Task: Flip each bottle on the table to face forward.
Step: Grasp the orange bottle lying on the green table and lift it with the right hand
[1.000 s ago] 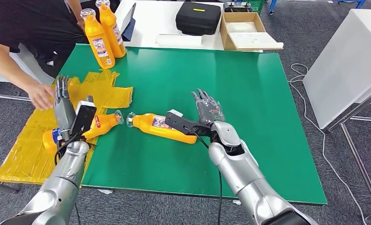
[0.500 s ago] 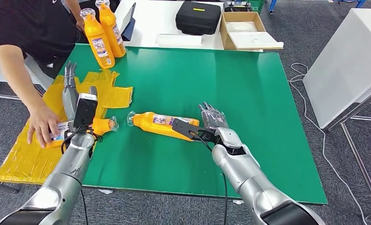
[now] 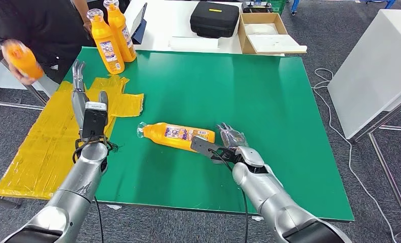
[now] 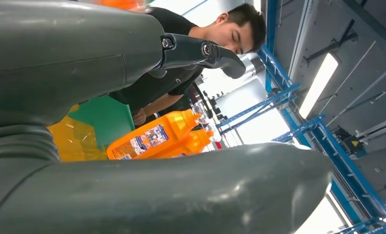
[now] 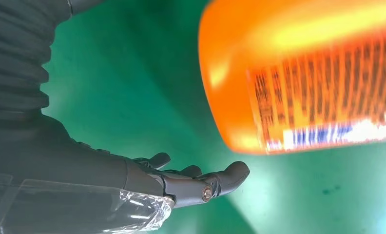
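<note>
Leftmost, a person's hand (image 3: 17, 71) lifts an orange bottle (image 3: 22, 58) off past the table's edge, beside the crinkled yellow sheet (image 3: 41, 142). My left hand (image 3: 78, 93) stands over that sheet, fingers straight and apart, holding nothing. Behind it two upright bottles (image 3: 110, 38) stand side by side at the far corner of the green table (image 3: 269, 101), clear caps up, labels showing. Mid-table the lying bottle (image 3: 175, 135) rests on its side, cap toward my left, printed label up, its base just beside my right hand (image 3: 231, 137). That hand lies flat on the green, fingers extended, gripping nothing.
</note>
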Action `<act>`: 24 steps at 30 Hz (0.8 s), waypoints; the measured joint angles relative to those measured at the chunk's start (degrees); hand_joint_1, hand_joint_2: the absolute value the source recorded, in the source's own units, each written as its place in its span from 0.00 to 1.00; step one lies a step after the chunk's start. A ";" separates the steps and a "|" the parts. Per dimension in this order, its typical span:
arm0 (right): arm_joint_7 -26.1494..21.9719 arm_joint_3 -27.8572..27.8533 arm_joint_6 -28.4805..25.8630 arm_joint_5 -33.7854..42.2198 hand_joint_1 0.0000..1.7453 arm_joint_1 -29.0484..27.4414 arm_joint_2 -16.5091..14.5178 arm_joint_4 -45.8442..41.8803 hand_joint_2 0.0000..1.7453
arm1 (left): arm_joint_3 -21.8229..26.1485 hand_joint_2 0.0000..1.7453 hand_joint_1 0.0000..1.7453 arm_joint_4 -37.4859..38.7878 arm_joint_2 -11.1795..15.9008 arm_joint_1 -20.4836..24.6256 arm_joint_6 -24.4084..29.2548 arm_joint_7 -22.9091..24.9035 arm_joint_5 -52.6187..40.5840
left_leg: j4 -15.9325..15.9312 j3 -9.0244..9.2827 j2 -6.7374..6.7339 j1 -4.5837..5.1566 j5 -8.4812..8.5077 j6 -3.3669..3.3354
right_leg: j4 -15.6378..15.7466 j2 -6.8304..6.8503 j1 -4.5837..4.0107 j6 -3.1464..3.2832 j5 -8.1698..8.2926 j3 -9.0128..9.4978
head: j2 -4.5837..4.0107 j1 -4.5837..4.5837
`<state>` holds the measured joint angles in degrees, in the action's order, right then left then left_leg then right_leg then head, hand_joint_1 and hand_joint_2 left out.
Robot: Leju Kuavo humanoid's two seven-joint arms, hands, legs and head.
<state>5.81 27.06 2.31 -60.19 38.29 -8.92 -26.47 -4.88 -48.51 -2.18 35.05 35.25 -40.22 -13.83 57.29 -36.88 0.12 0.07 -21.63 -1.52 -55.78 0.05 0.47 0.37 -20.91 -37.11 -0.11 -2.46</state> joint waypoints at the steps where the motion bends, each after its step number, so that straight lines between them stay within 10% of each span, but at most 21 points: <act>1: 0.00 0.07 0.02 0.08 0.00 -0.12 -0.03 0.01 1.00 | -0.31 0.00 0.00 -0.11 0.01 -0.07 0.19 0.00 0.16 | 0.00 -0.01 0.00 0.00 0.00 0.00 | 0.00 0.00 0.00 0.00 0.00 0.00 | 0.00 0.00; 4: 0.00 0.22 0.10 0.21 0.00 -0.22 -0.32 0.08 1.00 | -0.87 0.00 0.00 -0.67 0.11 -0.47 0.72 0.00 0.45 | 0.00 -0.01 -0.03 -0.01 0.00 0.00 | 0.00 -0.01 0.00 0.00 0.00 0.00 | 0.00 -0.01; 8: -0.02 0.32 0.32 0.37 0.00 0.04 -1.06 0.21 0.00 | -1.10 0.00 0.00 -1.03 0.41 -1.04 0.96 0.00 0.59 | 0.00 -0.01 -0.03 -0.03 0.01 0.01 | -0.01 -0.01 -0.02 0.00 0.00 0.00 | 0.00 -0.01; 24: 0.54 0.89 0.08 0.21 0.00 2.40 -2.55 1.12 0.00 | -1.26 0.00 0.00 -1.37 1.15 -1.42 0.66 0.00 1.20 | 0.00 0.00 -0.01 -0.02 0.01 0.01 | 0.00 0.00 -0.02 0.00 0.00 0.00 | 0.00 0.00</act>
<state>6.35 27.94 2.39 -59.98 40.68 -11.47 -25.35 -6.14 -49.88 -1.03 33.62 35.92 -40.22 -12.63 57.29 -36.88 0.11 0.06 -21.62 -1.51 -55.79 0.04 0.45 0.37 -20.91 -37.11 -0.11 -2.46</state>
